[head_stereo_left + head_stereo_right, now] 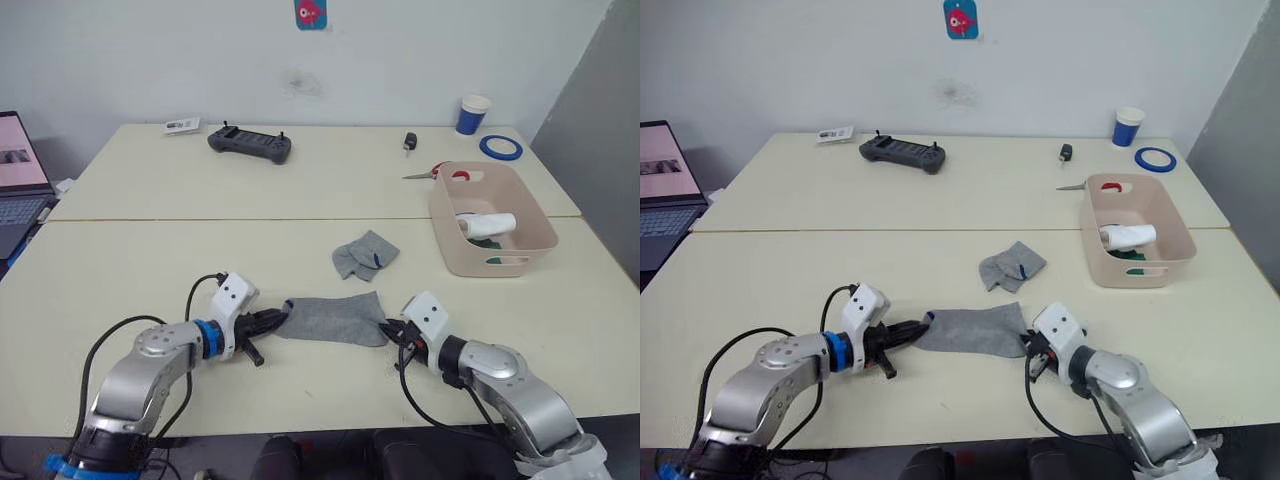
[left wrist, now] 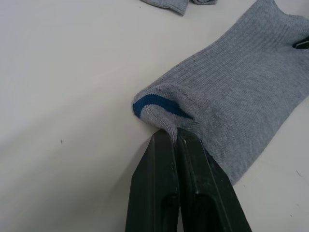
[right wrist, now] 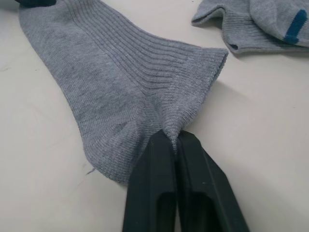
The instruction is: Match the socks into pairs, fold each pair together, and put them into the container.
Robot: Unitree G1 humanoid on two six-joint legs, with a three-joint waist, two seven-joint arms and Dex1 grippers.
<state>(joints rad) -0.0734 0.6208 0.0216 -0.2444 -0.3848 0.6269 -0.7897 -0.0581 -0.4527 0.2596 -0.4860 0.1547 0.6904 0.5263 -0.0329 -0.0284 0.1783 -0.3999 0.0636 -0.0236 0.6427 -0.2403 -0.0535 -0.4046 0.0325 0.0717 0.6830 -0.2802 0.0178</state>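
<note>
A grey sock (image 1: 334, 318) lies flat on the near table, stretched between my two grippers. My left gripper (image 1: 281, 317) is shut on its end with the blue mark (image 2: 153, 104). At the opposite, cuff end my right gripper (image 1: 388, 329) is shut on the same sock (image 3: 116, 82). A second grey sock (image 1: 365, 253), crumpled and with a small blue mark, rests just beyond it. The pink-beige container (image 1: 530, 244) stands at the right and holds a rolled white pair (image 1: 486, 223) over something dark green (image 1: 487, 239).
A black handheld controller (image 1: 250, 144), a small black object (image 1: 410, 142), scissors (image 1: 436, 172), a blue-white paper cup (image 1: 473, 113) and a blue tape ring (image 1: 500, 147) lie on the far table. A laptop (image 1: 20, 180) sits at the far left.
</note>
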